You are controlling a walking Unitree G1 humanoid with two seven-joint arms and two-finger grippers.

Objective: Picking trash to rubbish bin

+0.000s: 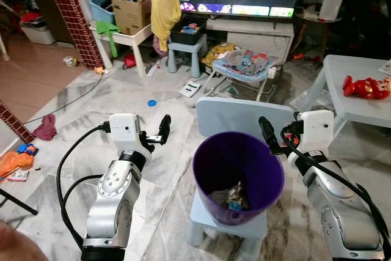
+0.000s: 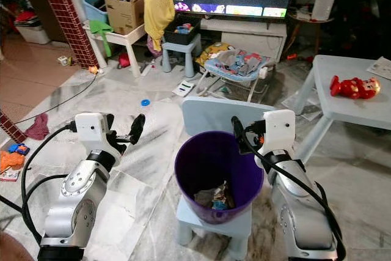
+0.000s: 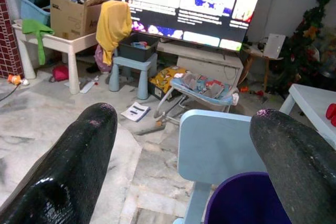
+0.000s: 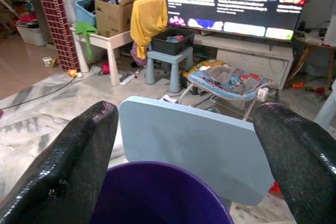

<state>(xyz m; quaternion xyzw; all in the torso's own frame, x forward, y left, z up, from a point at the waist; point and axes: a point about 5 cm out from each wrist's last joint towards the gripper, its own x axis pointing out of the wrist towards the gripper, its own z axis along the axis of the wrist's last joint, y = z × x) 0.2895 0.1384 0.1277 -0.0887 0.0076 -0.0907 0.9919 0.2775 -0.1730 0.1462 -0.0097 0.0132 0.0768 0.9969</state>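
A purple rubbish bin (image 1: 238, 163) stands on the seat of a small light-blue chair (image 1: 241, 114) right in front of me. Crumpled trash (image 1: 231, 197) lies at its bottom. My left gripper (image 1: 164, 128) hovers left of the bin's rim, open and empty; its wrist view looks past the fingers (image 3: 79, 150) at the chair back. At the bin's right rim my right gripper (image 1: 266, 131) is also open, holding nothing, with the bin's mouth (image 4: 157, 192) just below its fingers. On the floor beyond lie a blue ring (image 1: 151, 102) and a white paper (image 1: 190, 88).
A pale table (image 1: 354, 84) with a red toy (image 1: 365, 87) is on the right. A baby bouncer (image 1: 244, 68), a stool (image 1: 186, 47) and a TV stand lie ahead. A red cloth (image 1: 44, 129) and orange scraps (image 1: 12, 162) are at the left.
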